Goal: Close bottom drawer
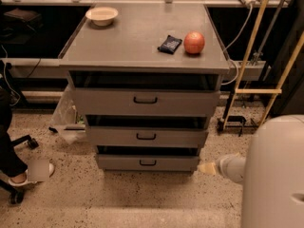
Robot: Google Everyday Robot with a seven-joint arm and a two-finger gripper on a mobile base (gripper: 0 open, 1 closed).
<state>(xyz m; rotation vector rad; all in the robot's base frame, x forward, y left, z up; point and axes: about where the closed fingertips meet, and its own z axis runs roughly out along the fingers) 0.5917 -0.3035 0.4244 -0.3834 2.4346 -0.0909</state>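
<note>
A matte grey cabinet (142,42) with a broad flat top stands on a speckled terrazzo floor (118,198), its three drawers each pulled slightly out and showing a dark gap above a plain flat front. The robot's smooth, rounded white body (275,175) fills the lower right corner. The top drawer (114,101) is the largest, the middle drawer (118,137) is shallower, and the bottom drawer (123,163), lowest in the stack and just above the floor, carries a small black bar handle (147,163) at its centre. The pale cylindrical arm (230,167) reaches out roughly level from the body toward the cabinet, low at bottom-drawer height. On the cabinet top sit a shallow cream bowl (101,15) at the far left, a round orange-red fruit (194,42) at the right, and a flat black packet (169,44) just beside it. The cream-coloured gripper (207,167) sits just beside the bottom drawer's right front corner; whether it is open or closed cannot be told, and nothing is seen held in it.
</note>
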